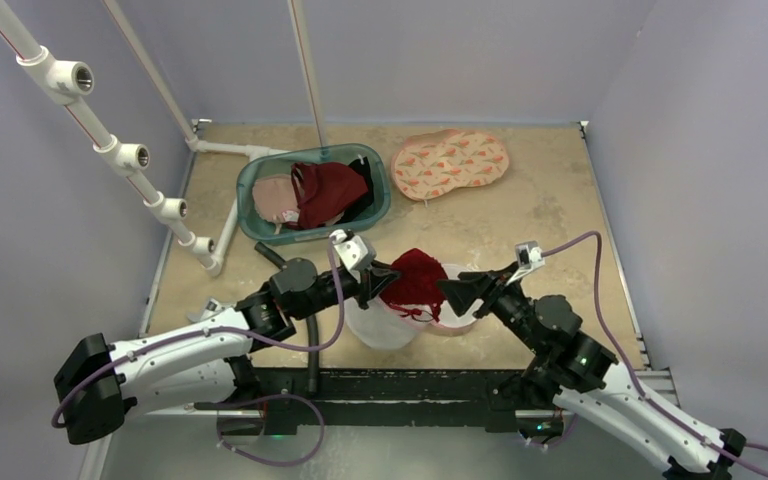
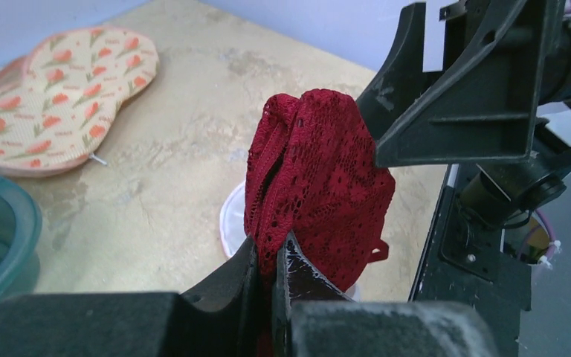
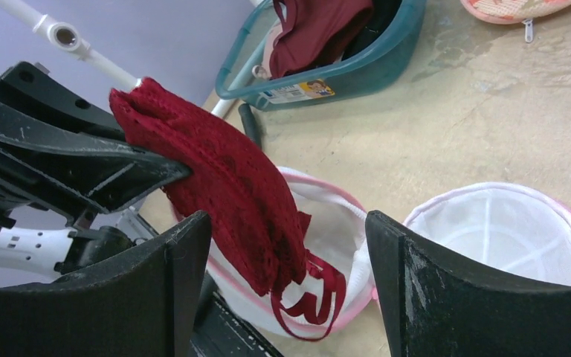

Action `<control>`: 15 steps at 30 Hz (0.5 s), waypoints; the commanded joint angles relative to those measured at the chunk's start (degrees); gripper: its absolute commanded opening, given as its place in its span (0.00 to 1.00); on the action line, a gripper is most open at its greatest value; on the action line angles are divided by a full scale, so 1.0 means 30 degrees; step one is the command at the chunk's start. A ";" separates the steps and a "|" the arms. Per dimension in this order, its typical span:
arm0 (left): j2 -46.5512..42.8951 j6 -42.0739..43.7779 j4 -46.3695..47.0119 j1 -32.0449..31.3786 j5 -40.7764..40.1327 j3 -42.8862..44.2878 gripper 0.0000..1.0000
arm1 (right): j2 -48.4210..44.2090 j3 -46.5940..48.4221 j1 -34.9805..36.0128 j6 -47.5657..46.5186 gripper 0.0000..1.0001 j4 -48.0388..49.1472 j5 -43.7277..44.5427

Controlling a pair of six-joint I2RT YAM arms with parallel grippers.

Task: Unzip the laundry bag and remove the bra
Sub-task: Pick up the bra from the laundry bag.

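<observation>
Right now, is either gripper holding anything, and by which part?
The left gripper pinches the red lace bra by its edge; the right gripper is open.

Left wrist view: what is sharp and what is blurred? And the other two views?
Left wrist view: the bra lace is sharp, the near jaws at the bottom are soft. Right wrist view: the bag mesh is clear, its dark jaws show little detail. Top view: even light, faint shadows, no glare on the table.

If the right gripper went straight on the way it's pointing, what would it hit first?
Most likely the red lace bra, held by the left gripper straight ahead of the right gripper. The white laundry bag lies beyond it, though depth is unclear.
</observation>
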 commanded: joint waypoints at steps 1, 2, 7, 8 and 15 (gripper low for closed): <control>-0.0664 0.1116 0.2860 -0.0069 0.0391 -0.0228 0.00 | -0.0441 0.0773 0.0066 -0.0231 0.78 0.0709 -0.0841; -0.0789 0.1145 0.3144 -0.0068 0.0420 -0.0276 0.00 | -0.0736 0.0724 0.0063 -0.0359 0.78 0.0931 -0.1033; -0.1407 0.1305 0.4543 -0.0069 0.0526 -0.0719 0.00 | -0.1780 0.1247 0.0070 -0.1243 0.77 0.1371 -0.2420; -0.1541 0.1311 0.4849 -0.0068 0.0529 -0.0840 0.00 | -0.1823 0.1431 0.0060 -0.1405 0.78 0.1401 -0.2797; -0.2255 0.0586 0.6649 -0.0080 0.0703 -0.1199 0.00 | -0.2087 0.2434 0.0071 -0.1664 0.83 0.1835 -0.4389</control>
